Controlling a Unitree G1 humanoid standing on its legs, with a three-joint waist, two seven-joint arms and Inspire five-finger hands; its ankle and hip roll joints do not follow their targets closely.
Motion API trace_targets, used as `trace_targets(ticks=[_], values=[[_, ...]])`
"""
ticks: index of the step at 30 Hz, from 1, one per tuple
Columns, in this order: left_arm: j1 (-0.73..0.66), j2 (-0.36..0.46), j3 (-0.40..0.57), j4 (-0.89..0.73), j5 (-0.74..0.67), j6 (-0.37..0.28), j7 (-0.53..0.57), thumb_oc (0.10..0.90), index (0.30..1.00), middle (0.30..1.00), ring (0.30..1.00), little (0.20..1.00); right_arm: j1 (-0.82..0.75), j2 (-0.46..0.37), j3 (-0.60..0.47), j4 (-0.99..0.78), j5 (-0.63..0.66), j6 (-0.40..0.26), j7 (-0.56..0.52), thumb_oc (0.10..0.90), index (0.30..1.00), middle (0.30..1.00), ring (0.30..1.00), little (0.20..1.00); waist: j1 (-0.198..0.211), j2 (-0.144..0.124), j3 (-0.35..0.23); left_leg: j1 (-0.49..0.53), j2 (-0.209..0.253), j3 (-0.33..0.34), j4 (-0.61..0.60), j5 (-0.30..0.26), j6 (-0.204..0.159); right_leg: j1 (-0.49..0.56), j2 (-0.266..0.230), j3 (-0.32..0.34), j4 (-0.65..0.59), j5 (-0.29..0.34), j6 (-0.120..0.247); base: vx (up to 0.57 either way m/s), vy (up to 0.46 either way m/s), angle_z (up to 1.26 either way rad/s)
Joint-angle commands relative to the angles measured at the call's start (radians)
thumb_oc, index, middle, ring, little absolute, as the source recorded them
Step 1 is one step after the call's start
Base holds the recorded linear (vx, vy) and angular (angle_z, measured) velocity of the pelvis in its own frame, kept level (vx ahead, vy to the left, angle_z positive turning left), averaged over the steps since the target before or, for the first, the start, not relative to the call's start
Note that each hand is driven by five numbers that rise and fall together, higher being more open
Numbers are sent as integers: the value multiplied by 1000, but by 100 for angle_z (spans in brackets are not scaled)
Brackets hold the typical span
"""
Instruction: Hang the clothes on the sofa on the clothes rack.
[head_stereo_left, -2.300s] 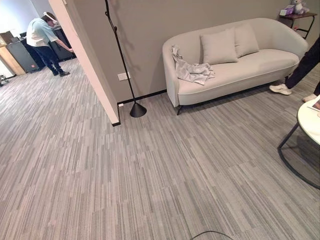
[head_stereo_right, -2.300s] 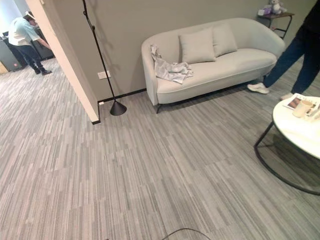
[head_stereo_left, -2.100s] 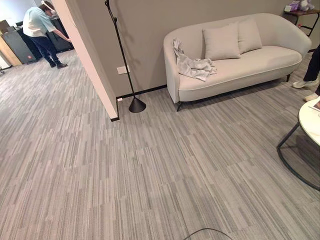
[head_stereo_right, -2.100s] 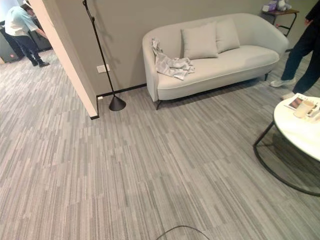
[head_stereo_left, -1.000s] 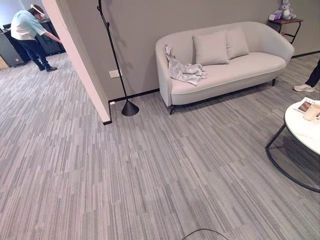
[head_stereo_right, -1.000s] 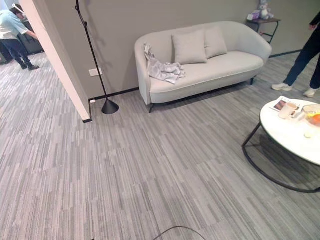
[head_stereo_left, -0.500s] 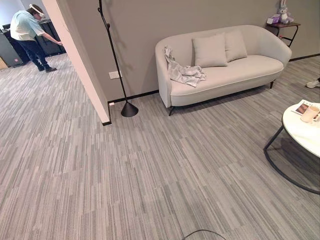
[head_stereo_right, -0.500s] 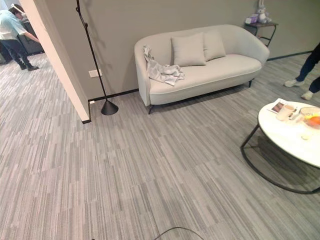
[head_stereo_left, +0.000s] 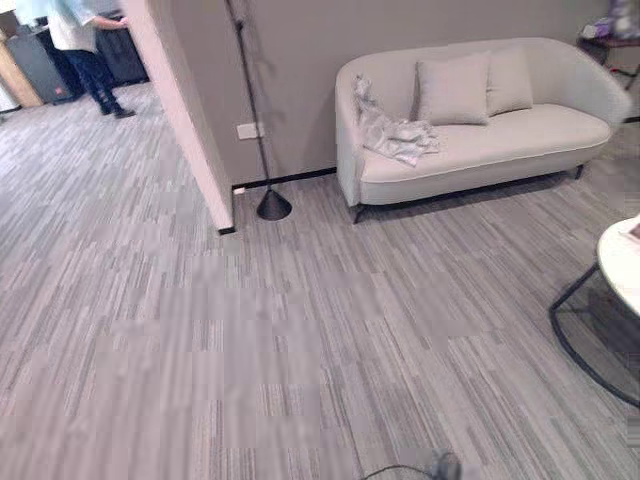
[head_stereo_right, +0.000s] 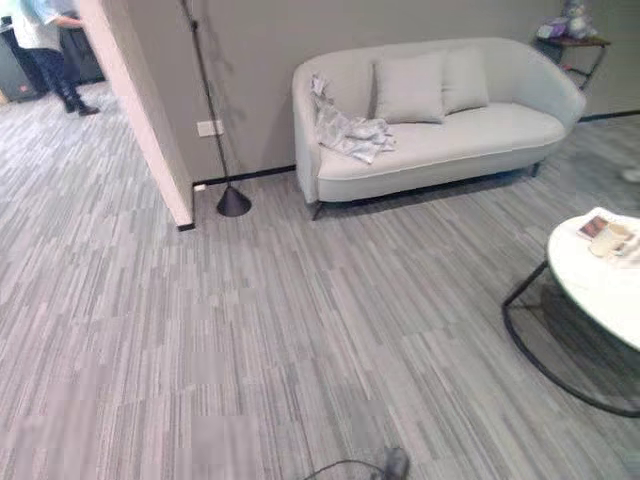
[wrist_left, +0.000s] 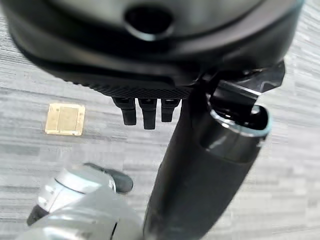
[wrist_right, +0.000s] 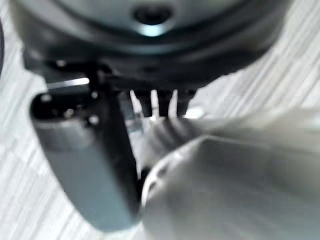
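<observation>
The whole picture from the head has slid since half a second ago: the sofa (head_stereo_left: 480, 125) now sits more toward two o'clock, and the person who walked at the right side is gone from the eye views. I judge this as the robot turning its head or body, not the furniture moving. The clothes (head_stereo_left: 395, 135) lie as before, crumpled on the seat at the sofa's left end, with one part draped up the armrest. So the task is not begun; the robot is well apart from the sofa, with open carpet between.

The clothes rack (head_stereo_left: 262, 120), a thin black pole on a cone base, stands at about eleven o'clock, beside the wall corner and near the sofa's left arm.

The right eye view shows more of the round counter (head_stereo_right: 600, 300) at four o'clock, with a cup on it. The wrist views give what the head does not: the left robot hand (wrist_left: 200, 165) and the right robot hand (wrist_right: 85, 150) hang over the carpet, fingers relaxed, grasping nothing.
</observation>
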Motion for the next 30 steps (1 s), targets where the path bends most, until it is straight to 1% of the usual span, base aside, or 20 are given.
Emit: trace_targets(ticks=[1, 2, 6, 8, 10, 11, 12, 14, 15, 16, 17, 20, 21, 23, 25, 26, 27, 28, 29, 30], values=[[-58, -24, -6, -33, 23, -42, -22, 800, 900, 900, 900, 900, -39, 27, 28, -19, -49, -7, 53, 800, 900, 900, 900, 900, 21, 14, -8, 43, 90, -142, 24, -101, 3, -48, 65, -50, 73, -50, 2, 411, -434, 57], [-61, -35, -23, -34, 22, -48, -21, 800, 900, 900, 900, 900, -44, 16, 50, -28, -55, -17, 51, 800, 900, 900, 900, 900, 18, 29, -10, 25, 139, -159, 54, -56, -18, -39, 120, -74, 72, -76, -21, 376, -405, 36], [-70, -35, -37, -45, 23, -45, -16, 800, 900, 900, 900, 900, -68, 2, 93, -36, -71, -35, 35, 800, 900, 900, 900, 900, 39, 41, -8, -33, 199, -169, 214, 77, -47, 32, 234, -99, 13, -131, -83, 346, -317, -13], [-70, -29, -32, -56, 26, -44, -11, 800, 900, 900, 900, 900, -72, 3, 114, -39, -80, -41, 28, 800, 900, 900, 900, 900, 54, 25, -3, -56, 209, -145, 310, 139, -45, 97, 269, -102, -46, -144, -112, 349, -272, -34], [-87, -8, -62, -97, 70, -59, 12, 800, 900, 900, 900, 900, -91, -9, 154, -46, -106, -47, 17, 800, 900, 900, 900, 900, 69, -24, 40, -149, 200, -89, 495, 192, -19, 162, 284, -84, -90, -156, -143, 411, -296, 26], [-113, -1, -143, -137, 169, -80, 32, 800, 900, 900, 900, 900, -124, -31, 178, -40, -133, -43, 7, 800, 900, 900, 900, 900, 96, -41, 72, -279, 110, -46, 478, 76, -7, 192, 277, -75, -115, -171, -132, 367, -151, 55], [-114, 0, -161, -143, 193, -88, 41, 800, 900, 900, 900, 900, -126, -35, 181, -36, -141, -46, 6, 800, 900, 900, 900, 900, 104, -38, 80, -305, 106, -23, 418, 55, -8, 196, 281, -78, -115, -182, -131, 214, -7, 22], [-117, 3, -170, -143, 212, -93, 54, 800, 900, 900, 900, 900, -133, -36, 181, -38, -144, -50, 3, 800, 900, 900, 900, 900, 109, -42, 85, -332, 105, -1, 323, 74, -15, 197, 283, -86, -115, -192, -128, 68, 22, -35], [-117, 3, -170, -143, 212, -93, 54, 800, 900, 900, 900, 900, -133, -36, 181, -38, -144, -50, 3, 800, 900, 900, 900, 900, 109, -43, 85, -332, 104, -1, 321, 75, -15, 196, 282, -87, -115, -192, -128, 304, 97, -53], [-123, 18, -168, -129, 229, -91, 75, 800, 900, 900, 900, 900, -146, -25, 188, -54, -141, -64, -4, 800, 900, 900, 900, 900, 157, -10, 97, -423, 79, -29, 0, 267, -37, 225, 342, -93, -115, -235, -132, 347, 98, -34], [-125, 25, -164, -124, 236, -93, 79, 800, 900, 900, 900, 900, -150, -17, 189, -60, -132, -72, -7, 800, 900, 900, 900, 900, 168, -13, 102, -443, 61, -25, -54, 290, -42, 245, 350, -96, -115, -253, -133, 458, 147, 21], [-123, 33, -146, -111, 222, -95, 80, 800, 900, 900, 900, 900, -156, 7, 195, -76, -116, -76, -4, 800, 900, 900, 900, 900, 194, -22, 105, -506, 21, 57, -73, 307, -38, 291, 371, -94, -115, -290, -140, 310, 167, 67], [-102, 34, -127, -91, 204, -90, 73, 800, 900, 900, 900, 900, -151, 21, 204, -68, -121, -73, 3, 800, 900, 900, 900, 900, 207, -33, 81, -476, 23, 56, -65, 326, -15, 325, 392, -85, -111, -312, -143, 411, 270, 44], [-103, 44, -123, -83, 206, -88, 69, 800, 900, 900, 900, 900, -153, 37, 199, -63, -112, -70, 5, 800, 900, 900, 900, 900, 215, -55, 70, -460, 9, 52, -33, 336, -3, 340, 373, -78, -73, -328, -134, 440, 352, -34], [-114, 57, -121, -87, 205, -90, 74, 800, 900, 900, 900, 900, -134, 51, 186, -50, -104, -61, 25, 800, 900, 900, 900, 900, 215, -92, 40, -447, -18, 69, 17, 294, 21, 351, 335, -83, -12, -324, -100, 460, 530, -14], [-118, 62, -126, -97, 210, -92, 70, 800, 900, 900, 900, 900, -125, 46, 182, -45, -119, -55, 37, 800, 900, 900, 900, 900, 209, -104, 18, -421, -39, 78, 13, 262, 42, 339, 302, -83, 51, -307, -71, 296, 396, 21], [-118, 62, -126, -97, 210, -92, 70, 800, 900, 900, 900, 900, -125, 46, 182, -45, -119, -55, 37, 800, 900, 900, 900, 900, 209, -104, 18, -421, -39, 78, 13, 262, 42, 339, 302, -83, 51, -307, -71, 487, 804, 13], [-130, 64, -144, -105, 242, -90, 80, 800, 900, 900, 900, 900, -144, 40, 163, -45, -136, -50, 33, 800, 900, 900, 900, 900, 190, -84, 11, -322, -69, 96, 4, 181, 97, 222, 193, -119, 359, -180, 32, 365, 668, -13], [-132, 64, -148, -104, 245, -88, 82, 800, 900, 900, 900, 900, -149, 39, 161, -54, -138, -46, 36, 800, 900, 900, 900, 900, 186, -66, 15, -296, -70, 92, 0, 168, 111, 187, 160, -139, 447, -121, 49, 631, 924, -11], [-135, 68, -151, -102, 239, -85, 82, 800, 900, 900, 900, 900, -144, 54, 180, -105, -135, -46, 51, 800, 900, 900, 900, 900, 155, -24, 38, -208, -65, 51, -31, 141, 124, 90, 134, -169, 553, -145, 15, 332, 385, -52]])
